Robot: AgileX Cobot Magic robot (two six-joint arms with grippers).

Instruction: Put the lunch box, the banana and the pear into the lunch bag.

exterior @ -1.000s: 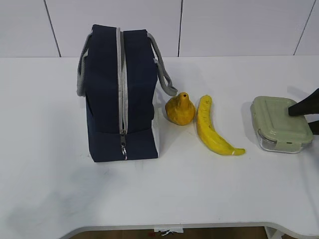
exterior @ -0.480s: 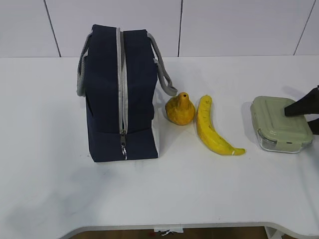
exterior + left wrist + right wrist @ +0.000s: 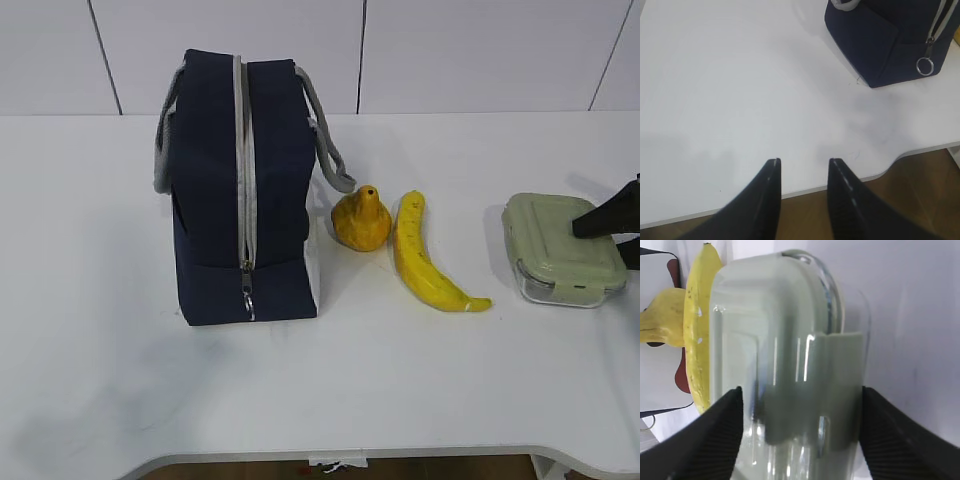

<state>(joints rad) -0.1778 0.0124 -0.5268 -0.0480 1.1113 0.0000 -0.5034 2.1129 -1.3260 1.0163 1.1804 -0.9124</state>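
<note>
The navy lunch bag point(image 3: 240, 190) stands upright left of centre. Its grey zipper runs down the near end to a pull point(image 3: 247, 285) low down. The pear point(image 3: 362, 220) and the banana point(image 3: 425, 260) lie just right of the bag. The sage-green lunch box point(image 3: 555, 245) rests on the table at the far right. My right gripper point(image 3: 600, 240) is open and straddles the box's right end. In the right wrist view the lunch box point(image 3: 785, 340) fills the gap of the right gripper point(image 3: 801, 395). My left gripper point(image 3: 804, 162) is open and empty above the table's front edge.
The table's front edge point(image 3: 400, 455) curves in at the lower left. In the left wrist view the bag's corner point(image 3: 880, 40) and its zipper ring point(image 3: 924, 65) lie far ahead to the right. In the right wrist view the banana point(image 3: 697, 330) and the pear point(image 3: 662, 320) lie beyond the box.
My right gripper has stayed almost still over the lunch box. The box, fruit and bag have not moved.
</note>
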